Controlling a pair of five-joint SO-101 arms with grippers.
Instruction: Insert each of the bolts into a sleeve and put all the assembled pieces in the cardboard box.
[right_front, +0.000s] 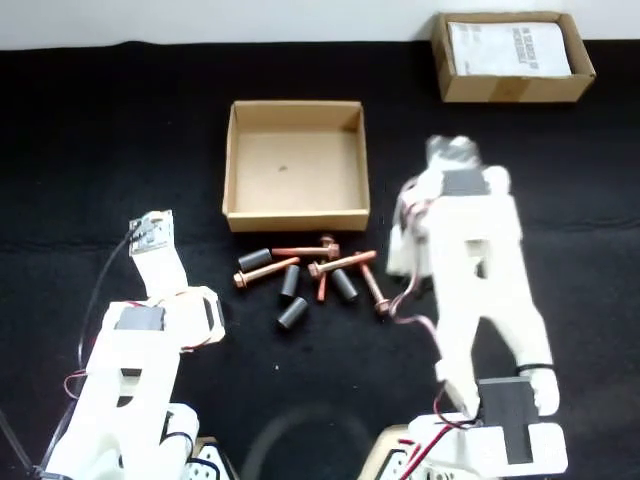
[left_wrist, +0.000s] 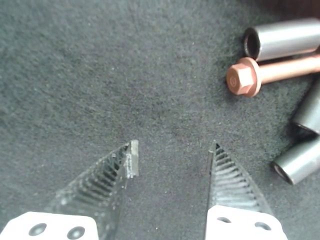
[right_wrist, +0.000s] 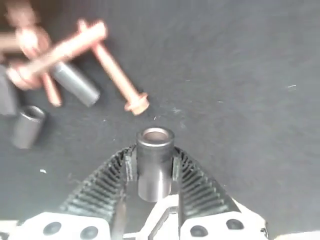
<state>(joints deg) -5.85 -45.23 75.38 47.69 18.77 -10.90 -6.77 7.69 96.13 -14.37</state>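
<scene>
Your copper-coloured hex-head bolts (right_front: 330, 262) and dark grey metal sleeves (right_front: 292, 313) lie jumbled beside the open brown cardboard box (right_front: 295, 218); the right gripper (right_wrist: 154, 152) clamps one sleeve (right_wrist: 154, 175)

Print on paper sheet (right_front: 510, 48) unreadable

The left arm (right_front: 140, 360) sits at lower left, the left gripper (left_wrist: 172, 150) spread wide. The right arm (right_front: 480, 260) stands right of centre, the right gripper (right_wrist: 154, 157) clamped on a sleeve (right_wrist: 154, 172).

You're at a robotics lab bench: black felt table (right_front: 90, 150), a white arm (right_front: 130, 370) at seven o'clock, another arm (right_front: 480, 280) at five, loose bolts (right_front: 345, 263) at centre, paper-filled box (right_front: 512, 55) at one.
</scene>
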